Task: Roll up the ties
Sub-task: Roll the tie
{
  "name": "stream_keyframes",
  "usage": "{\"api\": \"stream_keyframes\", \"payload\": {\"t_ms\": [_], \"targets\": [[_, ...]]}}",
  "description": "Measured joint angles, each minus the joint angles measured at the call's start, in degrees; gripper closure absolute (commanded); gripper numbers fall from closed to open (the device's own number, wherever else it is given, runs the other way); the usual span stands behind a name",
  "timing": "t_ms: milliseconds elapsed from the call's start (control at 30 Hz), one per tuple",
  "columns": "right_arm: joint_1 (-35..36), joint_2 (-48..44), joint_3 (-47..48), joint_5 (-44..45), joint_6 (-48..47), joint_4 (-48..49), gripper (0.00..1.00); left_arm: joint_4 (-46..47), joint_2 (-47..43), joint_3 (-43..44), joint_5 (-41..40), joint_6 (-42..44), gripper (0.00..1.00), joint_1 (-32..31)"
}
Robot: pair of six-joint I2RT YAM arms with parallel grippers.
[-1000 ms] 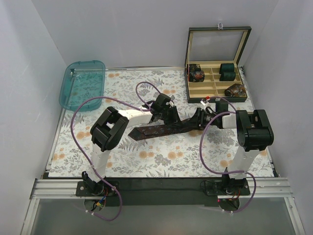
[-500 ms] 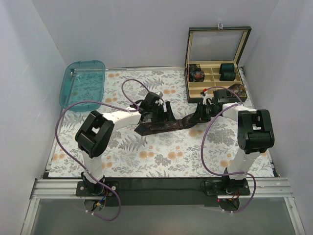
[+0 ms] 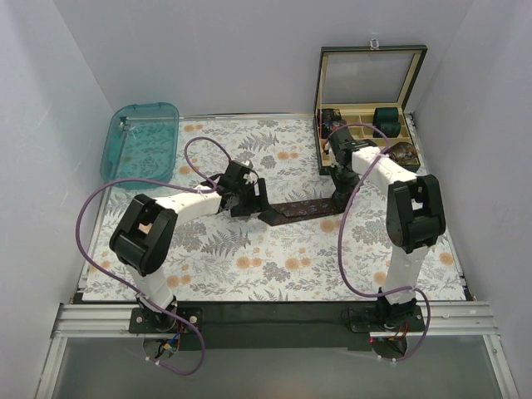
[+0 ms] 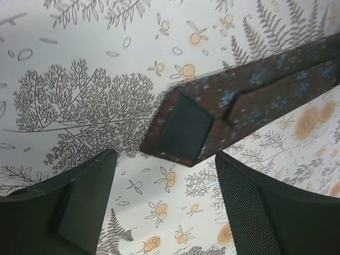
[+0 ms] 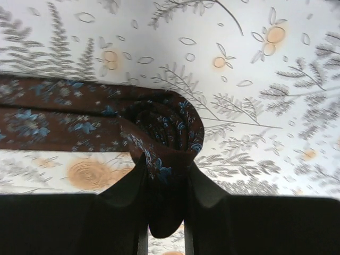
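The right gripper (image 5: 166, 180) pinches the coiled tie (image 5: 164, 127)

Robot test cell, lab-type setup. Plain white panels (image 3: 208, 58) are closing it in on three sides. Two arms (image 3: 411, 224) are sitting bolted to a black plate (image 3: 274, 312) along an aluminium rail (image 3: 100, 320), with purple cables (image 3: 83, 224) looping loose. A floral cloth (image 3: 274, 258) is lying spread flat under them. A teal tray (image 3: 141, 106) and a compartmented display box (image 3: 366, 169) are sitting at its far edge. Probably a staged worktop, as the view is stopping at the panels.
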Motion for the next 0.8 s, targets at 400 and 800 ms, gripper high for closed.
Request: {"api": "stream_keyframes", "payload": {"t_ms": [400, 800], "targets": [[17.9, 10.4, 6.0, 37.5, 9.2, -10.3, 0.99, -3.9, -5.6, -3.8, -2.2, 0.2, 0.32, 0.1], [26.1, 14.8, 3.7, 41.6, 11.4, -11.0, 0.74, -4.7, -8.4, -8.0, -3.9, -1.0, 0.32, 0.9]]}}
